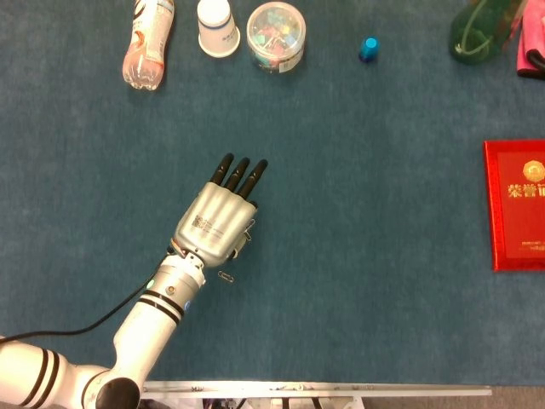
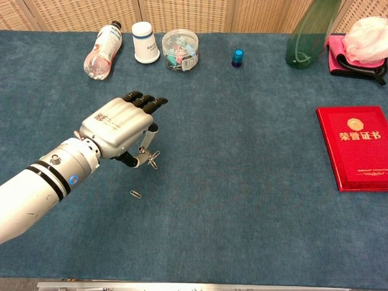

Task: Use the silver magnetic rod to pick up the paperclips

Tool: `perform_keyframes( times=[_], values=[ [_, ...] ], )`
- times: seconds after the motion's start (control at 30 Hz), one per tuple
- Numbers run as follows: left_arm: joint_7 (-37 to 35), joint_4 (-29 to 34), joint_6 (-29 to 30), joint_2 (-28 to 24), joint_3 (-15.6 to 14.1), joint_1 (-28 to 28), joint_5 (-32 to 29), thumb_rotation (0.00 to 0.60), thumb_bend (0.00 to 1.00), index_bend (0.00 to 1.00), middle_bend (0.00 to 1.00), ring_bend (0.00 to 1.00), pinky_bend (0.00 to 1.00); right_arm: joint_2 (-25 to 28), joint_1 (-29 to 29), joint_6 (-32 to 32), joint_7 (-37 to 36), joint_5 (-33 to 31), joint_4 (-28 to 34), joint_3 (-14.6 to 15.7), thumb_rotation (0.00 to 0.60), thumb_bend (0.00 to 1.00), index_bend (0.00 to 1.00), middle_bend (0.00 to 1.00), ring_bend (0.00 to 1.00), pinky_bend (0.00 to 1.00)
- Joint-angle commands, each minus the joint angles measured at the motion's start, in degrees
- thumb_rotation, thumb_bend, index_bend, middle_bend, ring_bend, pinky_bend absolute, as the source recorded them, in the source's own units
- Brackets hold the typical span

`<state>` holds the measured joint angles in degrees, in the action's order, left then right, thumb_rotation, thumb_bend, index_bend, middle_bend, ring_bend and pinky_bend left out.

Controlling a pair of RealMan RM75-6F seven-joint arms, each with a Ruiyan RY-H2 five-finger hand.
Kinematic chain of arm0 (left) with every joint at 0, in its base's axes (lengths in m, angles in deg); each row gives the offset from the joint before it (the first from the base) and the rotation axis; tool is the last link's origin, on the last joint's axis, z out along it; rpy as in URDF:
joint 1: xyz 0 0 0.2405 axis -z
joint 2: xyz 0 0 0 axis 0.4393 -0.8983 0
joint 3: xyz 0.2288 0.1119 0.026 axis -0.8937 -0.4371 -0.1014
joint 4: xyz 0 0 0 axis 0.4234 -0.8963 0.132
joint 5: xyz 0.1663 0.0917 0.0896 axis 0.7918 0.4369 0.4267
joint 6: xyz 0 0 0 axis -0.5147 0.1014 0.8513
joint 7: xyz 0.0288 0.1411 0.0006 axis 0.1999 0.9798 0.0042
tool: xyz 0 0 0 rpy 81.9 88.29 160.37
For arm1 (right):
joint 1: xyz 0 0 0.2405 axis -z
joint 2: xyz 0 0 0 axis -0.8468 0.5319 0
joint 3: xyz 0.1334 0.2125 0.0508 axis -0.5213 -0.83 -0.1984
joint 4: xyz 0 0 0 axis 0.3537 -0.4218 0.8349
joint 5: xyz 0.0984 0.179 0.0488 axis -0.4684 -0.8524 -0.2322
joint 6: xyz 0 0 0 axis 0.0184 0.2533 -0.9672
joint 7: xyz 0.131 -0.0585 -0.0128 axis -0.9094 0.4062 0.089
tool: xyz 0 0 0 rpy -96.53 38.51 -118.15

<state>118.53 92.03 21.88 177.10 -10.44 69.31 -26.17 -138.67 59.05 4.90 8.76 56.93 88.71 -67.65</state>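
My left hand [image 1: 217,226] [image 2: 118,127] hovers palm down over the blue cloth, left of centre. Under the palm it grips the silver magnetic rod [image 2: 145,147] between the tips of thumb and index finger. A small cluster of paperclips [image 2: 153,160] hangs at the rod's lower tip, just above the cloth. In the head view the hand hides most of the rod. One loose paperclip [image 2: 136,194] [image 1: 226,278] lies on the cloth just nearer to me than the hand. My right hand is not in either view.
Along the far edge stand a lying plastic bottle [image 2: 103,48], a white cup [image 2: 144,42], a clear tub of coloured clips [image 2: 180,48], a blue cap [image 2: 237,57] and a green bottle [image 2: 309,30]. A red booklet [image 2: 354,148] lies at the right.
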Motion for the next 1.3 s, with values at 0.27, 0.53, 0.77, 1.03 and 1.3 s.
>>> perform_keyframes(
  times=[0.27,0.53,0.77,1.03,1.3],
  values=[
    [-1.03,0.09,0.25,-0.32,-0.32,-1.23,1.18,0.6,0.32,0.57,0.0,0.0,0.05,0.32,0.39,0.61,-1.31,-0.09,0.06,-0.21,0.6,0.14,0.27,0.22,0.16,0.29],
    [-2.04,-0.32,-0.37,-0.28,-0.71,-2.18,1.75,0.6,0.32,0.57,0.0,0.0,0.05,0.37,0.86,1.54,-1.99,-0.42,-0.02,-0.64,0.6,0.14,0.27,0.22,0.16,0.29],
    [-2.6,-1.16,-1.55,0.48,-0.34,-2.36,1.74,0.6,0.32,0.57,0.0,0.0,0.05,0.45,0.82,1.34,-2.26,-0.63,-0.08,-0.81,0.6,0.14,0.27,0.22,0.16,0.29],
    [-2.96,-2.53,-2.82,1.67,0.73,-2.1,1.34,0.6,0.32,0.57,0.0,0.0,0.05,0.6,0.92,1.33,-2.65,-0.69,-0.11,-0.88,0.6,0.14,0.27,0.22,0.16,0.29],
    [-3.45,-3.73,-4.11,2.29,1.3,-1.88,0.44,0.6,0.32,0.57,0.0,0.0,0.05,0.65,1.0,1.37,-2.75,-0.96,-0.14,-1.07,0.6,0.14,0.27,0.22,0.16,0.29]
  ],
)
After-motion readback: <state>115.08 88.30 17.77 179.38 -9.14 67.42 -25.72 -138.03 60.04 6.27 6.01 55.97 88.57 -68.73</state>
